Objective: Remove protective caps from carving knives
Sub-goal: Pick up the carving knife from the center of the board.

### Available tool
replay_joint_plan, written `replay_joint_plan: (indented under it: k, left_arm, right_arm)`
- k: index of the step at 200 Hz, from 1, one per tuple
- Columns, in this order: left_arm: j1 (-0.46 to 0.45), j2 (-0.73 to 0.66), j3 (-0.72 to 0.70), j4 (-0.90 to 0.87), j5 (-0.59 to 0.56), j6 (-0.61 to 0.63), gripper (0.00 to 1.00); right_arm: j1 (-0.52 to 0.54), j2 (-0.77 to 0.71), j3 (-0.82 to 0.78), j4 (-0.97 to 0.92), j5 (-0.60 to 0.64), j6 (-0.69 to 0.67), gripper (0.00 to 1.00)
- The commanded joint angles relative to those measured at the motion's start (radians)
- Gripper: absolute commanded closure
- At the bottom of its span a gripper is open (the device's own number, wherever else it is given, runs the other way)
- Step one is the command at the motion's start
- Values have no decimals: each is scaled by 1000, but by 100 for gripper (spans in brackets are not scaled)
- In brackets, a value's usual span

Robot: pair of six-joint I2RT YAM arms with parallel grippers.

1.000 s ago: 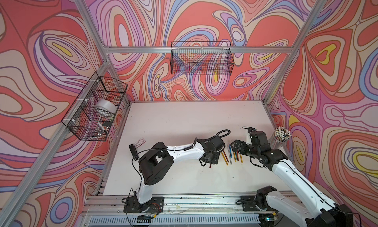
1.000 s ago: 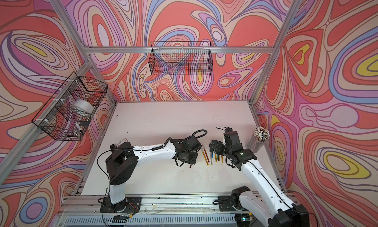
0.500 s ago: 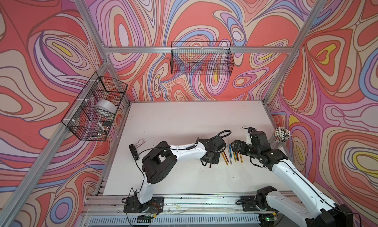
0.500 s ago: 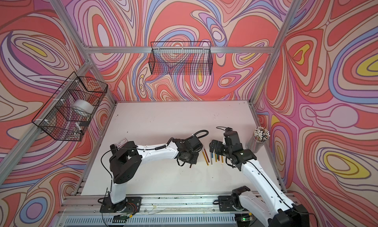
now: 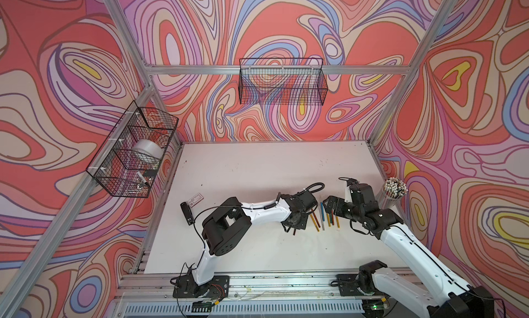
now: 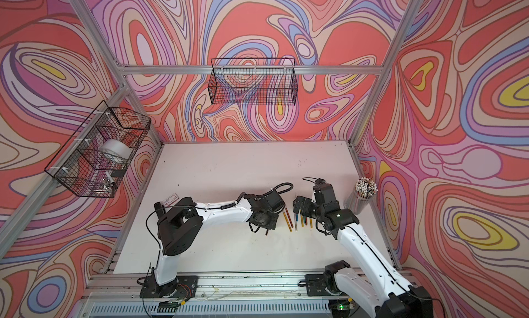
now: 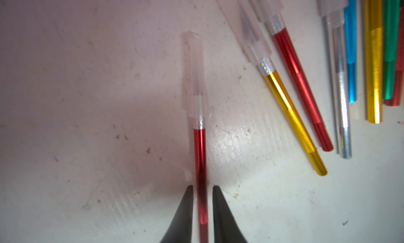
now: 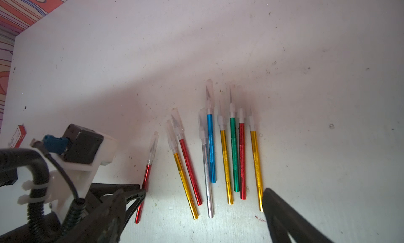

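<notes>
Left claw [image 7: 202, 188] sits slightly open around a red knife's handle, cap [image 7: 195, 66] still on, just beside the row of capped knives [image 8: 225, 154] on the table [image 7: 87, 99]; right claw [image 5: 332, 207] hovers spread wide above them.

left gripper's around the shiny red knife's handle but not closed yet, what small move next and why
Probably close the left gripper on the handle of that red-handled carving knife. The left gripper is still slightly open around the handle, the cap is still seated, and the right gripper hangs empty over the row of other capped knives.
</notes>
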Motion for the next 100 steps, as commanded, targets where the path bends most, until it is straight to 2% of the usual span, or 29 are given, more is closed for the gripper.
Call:
replay_joint_plan:
  k: [1, 100]
  left_arm:
    - [-3, 32, 28, -67, -37, 9, 81]
    - [-2, 74, 70, -127, -59, 21, 80]
  right_arm:
    - [5, -10, -2, -11, 15, 3, 1]
    - [5, -16, -4, -13, 19, 7, 2]
